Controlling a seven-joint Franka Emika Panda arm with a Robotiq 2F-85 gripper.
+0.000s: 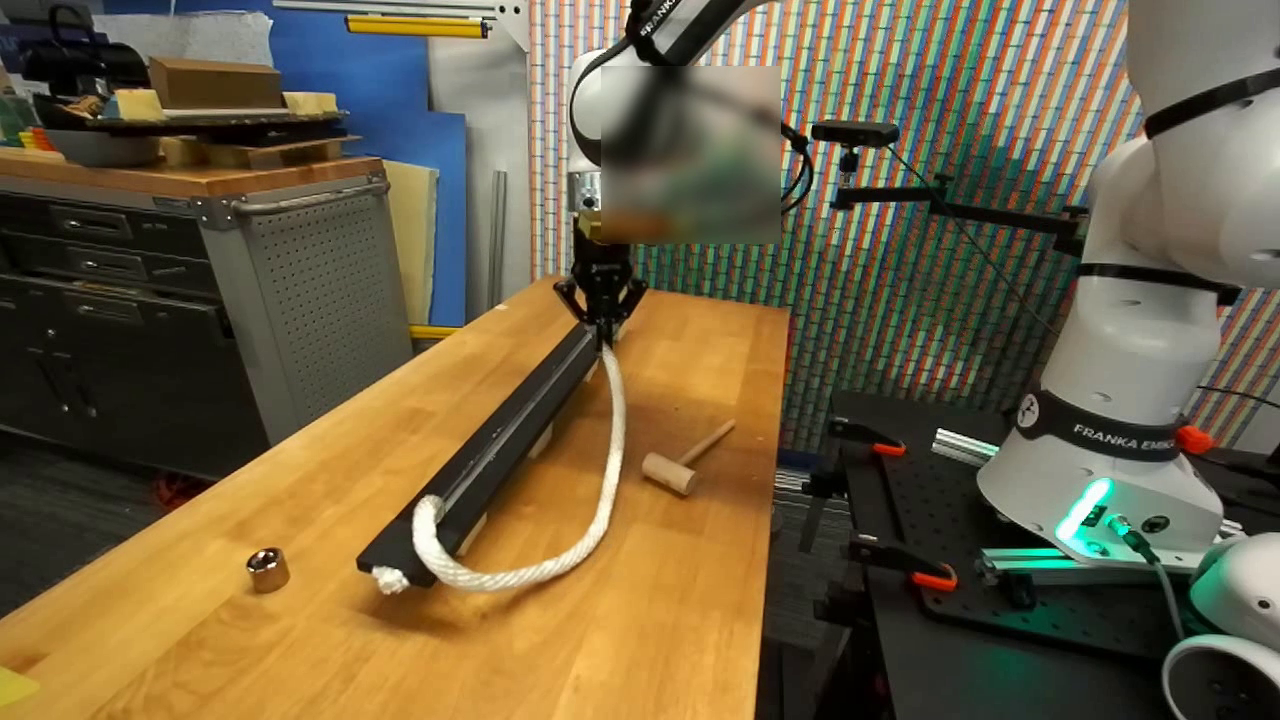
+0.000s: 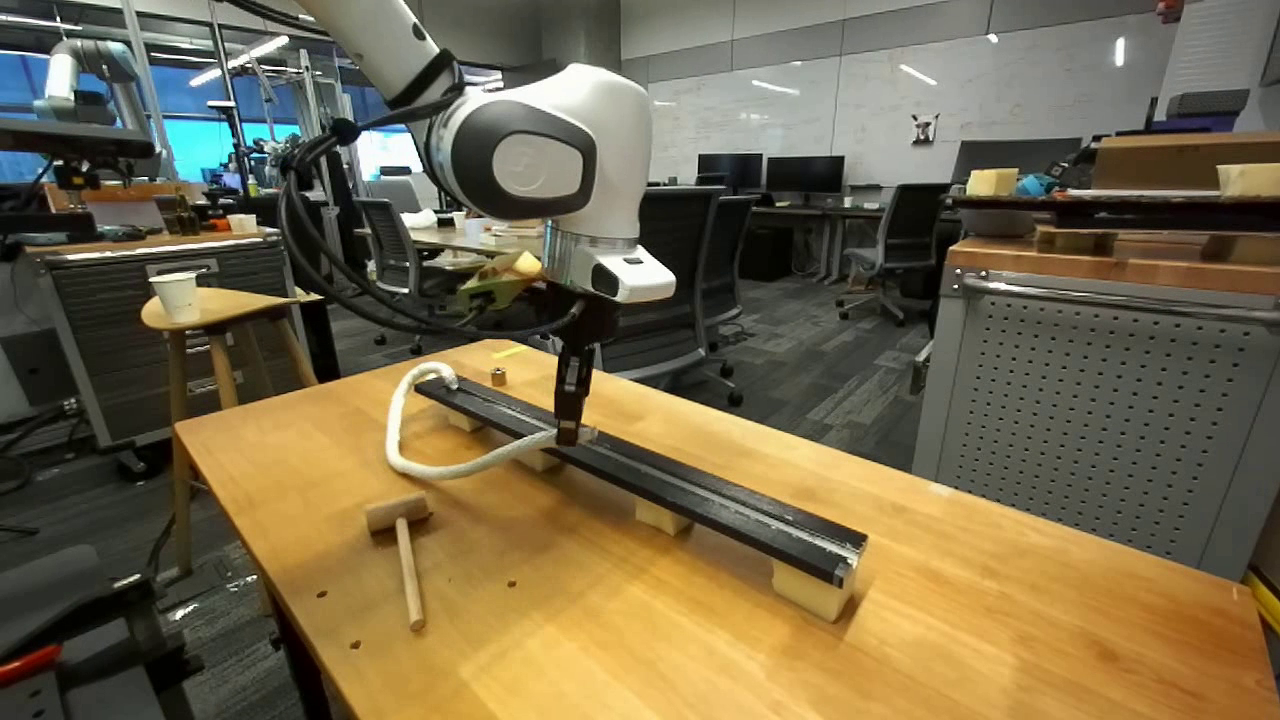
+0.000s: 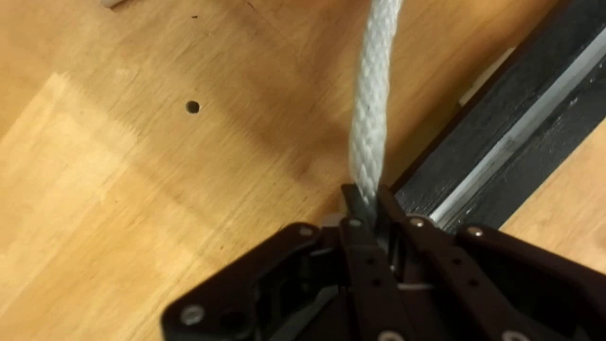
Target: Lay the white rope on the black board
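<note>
Pinching the white rope (image 1: 611, 480) near one end, the pincer (image 3: 367, 201) has its two fingers drawn together with only the cord's thickness between them. It points down beside or just over the black board (image 2: 690, 501); whether the two touch, I cannot tell. From its grasp the rope curves out past one long side of the board in a wide loop, then runs back over the top at one end of the board, where its tip shows by the edge. Most of the rope's length is off the board. A lighter strip runs along the board, which rests raised on pale blocks (image 2: 812, 592) set on the wooden desk (image 2: 980, 640). A wooden mallet (image 1: 673, 474) lies on the loop's side, apart from the rope; a shiny copper-toned ring (image 1: 268, 573) stands on the opposite side, near the board's roped end.
</note>
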